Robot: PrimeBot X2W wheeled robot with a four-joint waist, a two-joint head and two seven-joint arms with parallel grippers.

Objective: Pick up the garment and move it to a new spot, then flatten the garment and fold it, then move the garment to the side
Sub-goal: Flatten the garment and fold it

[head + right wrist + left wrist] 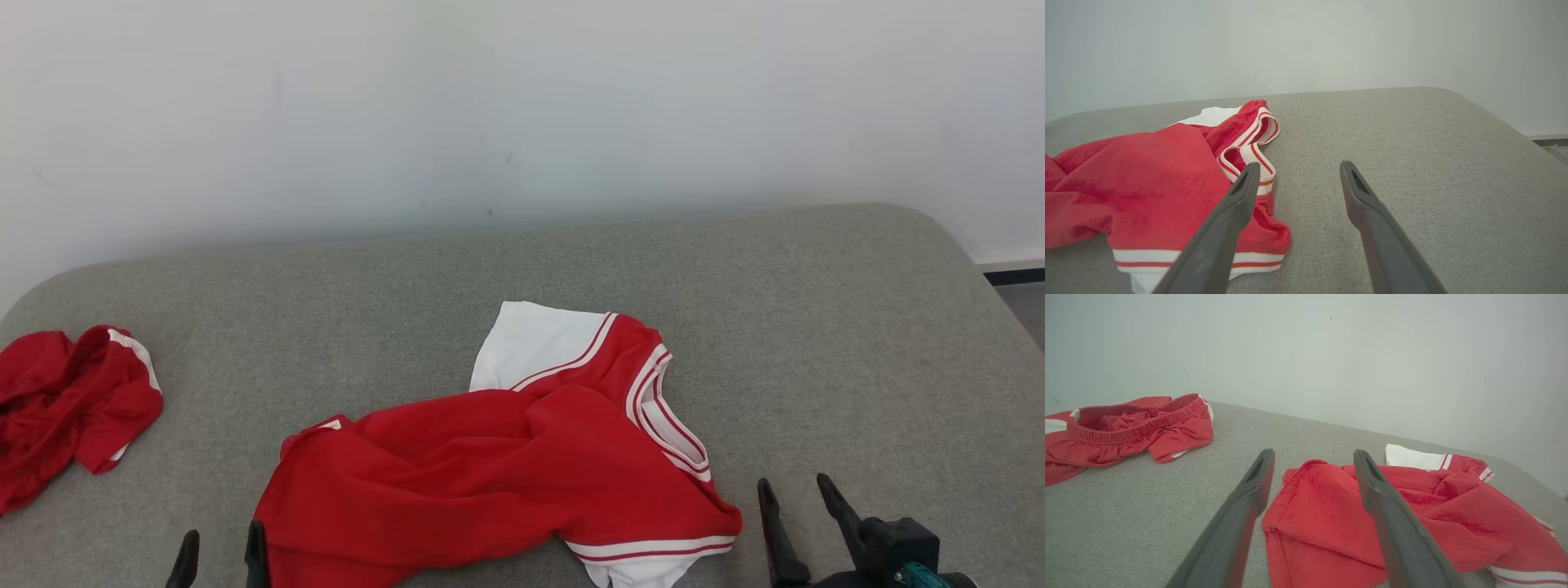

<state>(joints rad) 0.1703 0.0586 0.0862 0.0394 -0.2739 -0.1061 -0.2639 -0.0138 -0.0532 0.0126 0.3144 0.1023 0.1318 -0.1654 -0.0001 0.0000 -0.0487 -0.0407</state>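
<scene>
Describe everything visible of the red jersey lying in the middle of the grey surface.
The red jersey looks like thin, smooth knit with a white panel and red-and-white striped trim at an opening and the hem. It lies crumpled, folded over itself, on the grey fabric surface. Nothing grips it; the open left gripper stands at its near left edge, contact unclear.

I have bare grey worktop (857, 343) down the whole right side, from my right claw (793, 482) back to the wall (522, 106), which closes off the far edge. The red and white garment (490, 482) sprawls across the near middle, and its left edge lies just beside my left claw (223, 532). An open lane of worktop runs between it and the bunched red shorts (65, 408) at far left. Behind both, a bare strip follows the wall.
</scene>
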